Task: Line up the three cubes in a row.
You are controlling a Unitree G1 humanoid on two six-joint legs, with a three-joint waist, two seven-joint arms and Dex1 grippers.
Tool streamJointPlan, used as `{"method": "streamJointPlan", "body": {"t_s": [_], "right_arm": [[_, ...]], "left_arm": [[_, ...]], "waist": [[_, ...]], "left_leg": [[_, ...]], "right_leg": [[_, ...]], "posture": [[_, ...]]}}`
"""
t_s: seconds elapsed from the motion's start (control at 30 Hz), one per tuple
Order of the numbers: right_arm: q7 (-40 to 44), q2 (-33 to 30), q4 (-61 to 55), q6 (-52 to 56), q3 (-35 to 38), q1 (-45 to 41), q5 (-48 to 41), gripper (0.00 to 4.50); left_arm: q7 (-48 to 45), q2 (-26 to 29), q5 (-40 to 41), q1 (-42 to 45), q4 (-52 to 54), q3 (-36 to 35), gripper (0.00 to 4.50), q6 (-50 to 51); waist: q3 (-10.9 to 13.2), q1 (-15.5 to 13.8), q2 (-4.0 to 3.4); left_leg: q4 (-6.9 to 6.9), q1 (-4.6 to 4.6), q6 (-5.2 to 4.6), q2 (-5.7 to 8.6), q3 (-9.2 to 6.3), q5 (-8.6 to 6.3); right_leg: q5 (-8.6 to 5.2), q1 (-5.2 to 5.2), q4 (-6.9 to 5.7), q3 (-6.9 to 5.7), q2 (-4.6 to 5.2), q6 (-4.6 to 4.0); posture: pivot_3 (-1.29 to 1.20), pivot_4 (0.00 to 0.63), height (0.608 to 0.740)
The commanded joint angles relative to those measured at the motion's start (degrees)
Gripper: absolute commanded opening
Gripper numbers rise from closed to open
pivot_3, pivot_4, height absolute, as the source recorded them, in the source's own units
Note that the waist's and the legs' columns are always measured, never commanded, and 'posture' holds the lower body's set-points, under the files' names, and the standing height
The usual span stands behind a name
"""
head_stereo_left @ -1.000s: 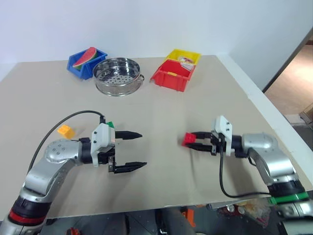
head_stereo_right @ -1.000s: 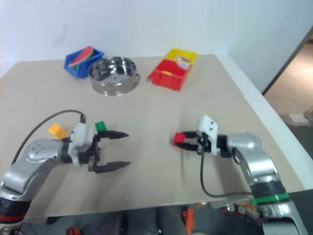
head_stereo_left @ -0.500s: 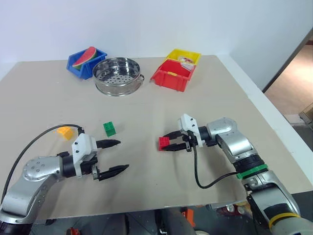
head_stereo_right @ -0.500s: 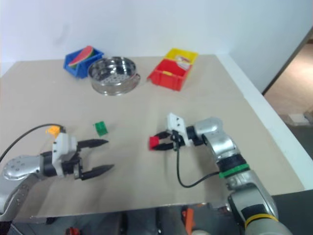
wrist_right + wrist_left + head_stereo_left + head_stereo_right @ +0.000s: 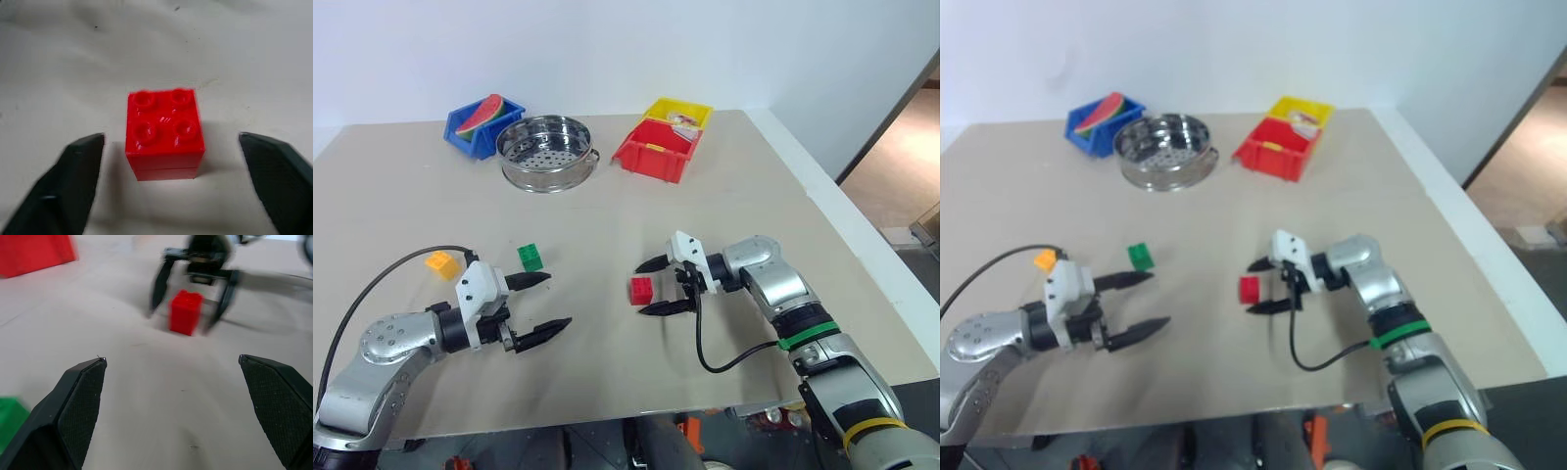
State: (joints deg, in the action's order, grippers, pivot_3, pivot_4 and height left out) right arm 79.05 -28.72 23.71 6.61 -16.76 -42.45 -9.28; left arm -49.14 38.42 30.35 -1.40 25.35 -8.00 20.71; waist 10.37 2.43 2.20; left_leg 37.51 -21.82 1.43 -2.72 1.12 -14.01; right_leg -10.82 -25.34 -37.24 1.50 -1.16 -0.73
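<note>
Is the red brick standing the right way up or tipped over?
Right way up. The red brick sits flat on the table with its four studs facing up, loose between the open right gripper's fingers.

A broad, flat beige tabletop [image 5: 705, 206] with a white strip along its right edge stood against a plain pale bluish-white wall [image 5: 607, 49] that turned a corner at the table's far right end. Beyond that right edge, a light brown wood-toned floor [image 5: 901, 166] showed past a dark slanted frame, and soft, even light lay across the surface
</note>
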Motion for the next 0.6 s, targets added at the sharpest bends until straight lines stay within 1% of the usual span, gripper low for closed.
{"method": "streamJointPlan", "body": {"t_s": [0.03,0.13,0.17,0.27,0.37,0.47,0.6], "right_arm": [[-2.6,-0.4,-7.8,0.9,4.1,1.1,-2.8,4.43],[-5.2,-1.5,-15.0,3.9,6.6,3.6,-4.8,4.43],[-5.7,-1.9,-16.8,4.9,7.1,4.3,-5.3,4.43],[-7.2,-2.8,-21.1,7.1,7.8,6.0,-6.1,4.43],[-8.7,-3.4,-24.0,8.3,8.0,7.2,-6.4,4.43],[-9.4,-4.1,-25.9,9.6,7.9,7.8,-6.6,4.43],[-9.4,-4.2,-26.6,10.6,8.1,7.8,-8.2,4.43]], "left_arm": [[7.5,-2.7,-0.1,0.4,2.2,-3.9,4.50,1.2],[17.5,-6.7,-4.3,2.4,1.9,-5.0,4.50,1.7],[19.2,-7.5,-5.2,2.8,1.8,-5.1,4.50,1.5],[19.8,-8.0,-6.3,3.2,0.3,-5.9,4.50,-0.1],[15.5,-5.7,-5.0,4.2,-4.1,-6.8,4.50,-0.8],[8.5,-1.7,-3.0,8.4,-11.1,-7.4,4.50,-1.2],[-1.0,2.9,-3.0,14.7,-19.8,-4.7,4.50,-2.2]], "waist": [[0.0,0.0,0.01],[0.0,-0.1,0.02],[0.0,-0.1,0.04],[0.0,-0.3,0.04],[0.0,-0.2,0.04],[0.0,-0.2,0.04],[0.0,-0.2,0.04]], "left_leg": [[0.00,0.00,0.00,0.00,0.00,0.00],[0.00,-0.02,0.00,0.01,-0.06,0.00],[0.00,-0.03,0.00,0.02,-0.07,0.00],[0.02,-0.03,0.01,0.05,-0.07,0.01],[0.02,0.01,0.01,0.05,-0.01,0.01],[0.02,0.03,0.01,0.02,-0.06,0.01],[0.02,0.04,0.01,0.00,-0.07,0.02]], "right_leg": [[0.00,0.00,0.00,0.00,0.00,0.00],[0.00,0.02,0.00,-0.02,0.02,0.01],[0.01,0.02,0.00,-0.01,0.04,0.02],[0.02,0.03,0.00,0.03,0.04,0.03],[0.03,0.03,0.00,0.02,0.03,0.04],[0.03,0.02,-0.02,-0.03,-0.05,0.01],[0.04,0.01,-0.03,-0.08,-0.08,-0.02]], "posture": [[0.00,0.150,0.740],[0.00,0.150,0.740],[0.00,0.150,0.740],[0.00,0.150,0.740],[0.00,0.150,0.740],[0.00,0.150,0.740],[0.00,0.150,0.740]]}}
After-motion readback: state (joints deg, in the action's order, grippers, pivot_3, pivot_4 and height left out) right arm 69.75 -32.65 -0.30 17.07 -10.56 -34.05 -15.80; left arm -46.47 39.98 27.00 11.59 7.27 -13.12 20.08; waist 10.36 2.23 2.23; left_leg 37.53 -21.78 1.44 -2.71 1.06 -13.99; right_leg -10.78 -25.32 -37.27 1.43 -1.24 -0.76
